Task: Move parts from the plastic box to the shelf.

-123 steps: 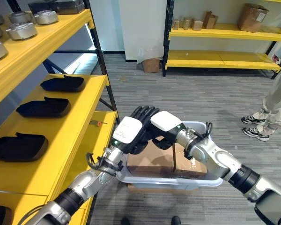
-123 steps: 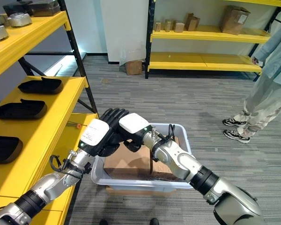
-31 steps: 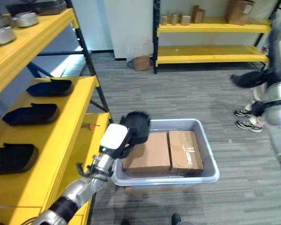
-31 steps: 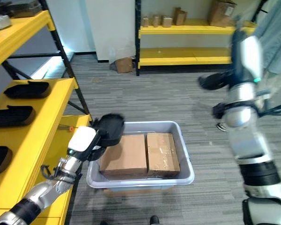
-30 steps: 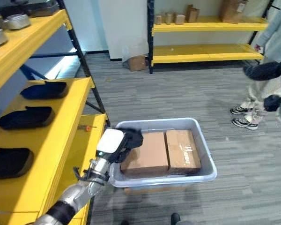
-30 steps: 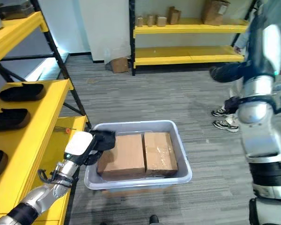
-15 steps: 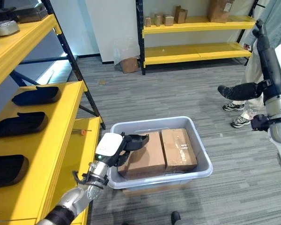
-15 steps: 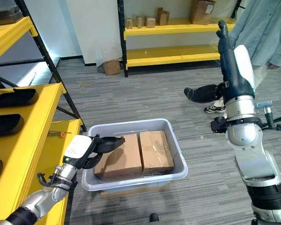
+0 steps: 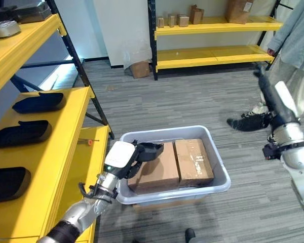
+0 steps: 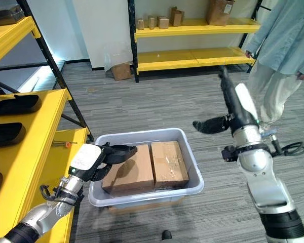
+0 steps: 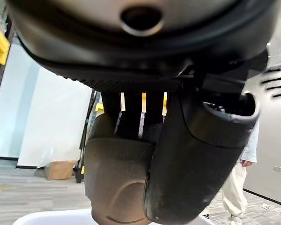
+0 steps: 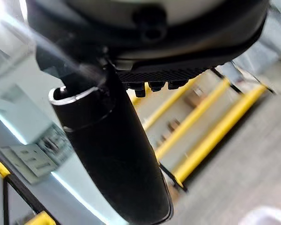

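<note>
Resting over plastic box [image 9: 220, 174] near-left rim, left robot hand [image 9: 142, 153], fingers curled, holding a dark part.

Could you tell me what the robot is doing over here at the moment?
The robot stands by a grey plastic box on the floor that holds two cardboard boxes. Its left hand, fingers curled, holds a dark part over the box's left edge, next to the yellow shelf where similar dark parts lie. Its right hand is raised off to the right, away from the box. A person stands nearby.
</note>
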Available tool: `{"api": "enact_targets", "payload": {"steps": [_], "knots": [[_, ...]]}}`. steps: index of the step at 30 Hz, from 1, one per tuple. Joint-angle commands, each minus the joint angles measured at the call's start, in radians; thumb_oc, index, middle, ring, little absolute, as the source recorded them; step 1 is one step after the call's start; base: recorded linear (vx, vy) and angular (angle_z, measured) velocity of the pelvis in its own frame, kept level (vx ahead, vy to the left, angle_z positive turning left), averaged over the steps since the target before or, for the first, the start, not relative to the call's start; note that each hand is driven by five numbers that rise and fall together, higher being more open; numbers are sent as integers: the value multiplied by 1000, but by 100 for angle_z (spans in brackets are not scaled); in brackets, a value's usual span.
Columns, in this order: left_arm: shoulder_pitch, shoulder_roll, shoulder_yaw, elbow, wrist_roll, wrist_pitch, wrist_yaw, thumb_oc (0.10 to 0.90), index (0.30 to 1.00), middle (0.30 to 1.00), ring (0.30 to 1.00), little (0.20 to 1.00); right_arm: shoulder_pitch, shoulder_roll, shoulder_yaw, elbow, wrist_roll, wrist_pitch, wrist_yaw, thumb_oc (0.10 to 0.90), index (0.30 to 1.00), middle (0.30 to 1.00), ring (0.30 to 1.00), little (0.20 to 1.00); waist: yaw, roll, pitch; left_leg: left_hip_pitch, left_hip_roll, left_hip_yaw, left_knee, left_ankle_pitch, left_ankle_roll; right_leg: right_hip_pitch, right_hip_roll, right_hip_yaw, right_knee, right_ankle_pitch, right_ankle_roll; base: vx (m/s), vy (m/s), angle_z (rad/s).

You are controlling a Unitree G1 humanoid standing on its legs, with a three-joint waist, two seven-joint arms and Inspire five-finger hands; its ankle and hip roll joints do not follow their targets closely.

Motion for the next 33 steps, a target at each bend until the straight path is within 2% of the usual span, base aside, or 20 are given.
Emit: {"api": "enact_targets", "payload": {"steps": [1, 8, 12, 17, 19, 21, 24, 26, 27, 30, 31, 33], "knots": [[-113, 71, 153, -115, 1, -19, 69, 400, 300, 300, 300, 300, -69, -12, 11, 0, -8, -64, -22, 900, 1000, 1000, 1000, 1000, 23, -15, -52, 61, 39, -4, 3, -104, -16, 6, -22, 14, 53, -75, 34, -12, -136, -1], [-60, 103, 221, -185, -8, -9, 111, 400, 300, 300, 300, 300, -50, 47, 116, 102, 20, -71, -22, 900, 1000, 1000, 1000, 1000, 59, 2, -29, 44, 58, -34, 8, -84, -24, 0, -7, -27, 84, -104, 5, -41, -152, 5], [-45, 117, 254, -227, -16, 4, 119, 400, 300, 300, 300, 300, -81, 70, 169, 174, 39, -89, -39, 900, 1000, 1000, 1000, 1000, 86, 15, -17, 22, 75, -65, 12, -64, -41, -6, 11, -60, 104, -125, -18, -29, -147, 14], [0, 110, 304, -286, -16, 30, 161, 400, 300, 300, 300, 300, -144, 85, 241, 244, 20, -101, -34, 900, 1000, 1000, 1000, 1000, 125, 38, 13, -45, 110, -105, 10, 2, -81, -27, 32, -109, 126, -149, -51, -38, -127, 23], [23, 98, 323, -309, -10, 29, 167, 400, 300, 300, 300, 300, -145, 92, 249, 254, 22, -101, -42, 900, 1000, 1000, 1000, 1000, 128, 45, 22, -69, 123, -90, 9, 34, -92, -30, 35, -133, 129, -152, -56, -28, -39, 20], [38, 86, 334, -330, -13, 10, 158, 400, 300, 300, 300, 300, -118, 94, 242, 243, 31, -103, -62, 900, 1000, 1000, 1000, 1000, 121, 49, 32, -96, 139, -18, 36, 78, -100, -26, 31, -187, 135, -154, -58, -65, -34, 27], [55, 88, 340, -362, -14, -11, 154, 400, 300, 300, 300, 300, -71, 93, 220, 238, 51, -129, -100, 900, 1000, 1000, 1000, 1000, 108, 41, 38, -107, 142, 66, 110, 59, -86, -35, 16, -248, 157, -159, -66, -95, -19, 79], [58, 89, 334, -372, -26, -15, 164, 400, 300, 300, 300, 300, -55, 95, 215, 249, 62, -149, -117, 900, 1000, 1000, 1000, 1000, 100, 29, 40, -105, 138, 108, 193, 17, -70, -42, 5, -273, 176, -168, -74, -82, 27, 77], [53, 88, 328, -376, -33, -21, 169, 400, 300, 300, 300, 300, -43, 100, 211, 260, 74, -169, -139, 900, 1000, 1000, 1000, 1000, 95, 20, 34, -88, 129, 115, 237, -20, -70, -43, 2, -274, 180, -176, -72, -57, 53, 34], [39, 87, 329, -402, -39, -50, 166, 400, 300, 300, 300, 300, -10, 121, 187, 278, 52, -203, -189, 900, 1000, 1000, 1000, 1000, 94, 11, 24, -65, 110, 111, 333, -44, -64, -49, 9, -285, 179, -165, -80, -89, 128, 37], [34, 87, 330, -412, -42, -51, 164, 400, 300, 300, 300, 300, -7, 129, 182, 283, 61, -223, -206, 900, 1000, 1000, 1000, 1000, 93, 13, 14, -41, 93, 101, 329, -62, -58, -52, 13, -280, 171, -158, -77, -147, 205, 61], [20, 90, 324, -410, -47, -68, 170, 400, 300, 300, 300, 300, -15, 145, 181, 289, 56, -240, -231, 900, 1000, 1000, 1000, 1000, 96, 15, 2, -32, 74, 110, 285, -46, -42, -58, 10, -287, 153, -130, -77, -133, 227, 41]]}}
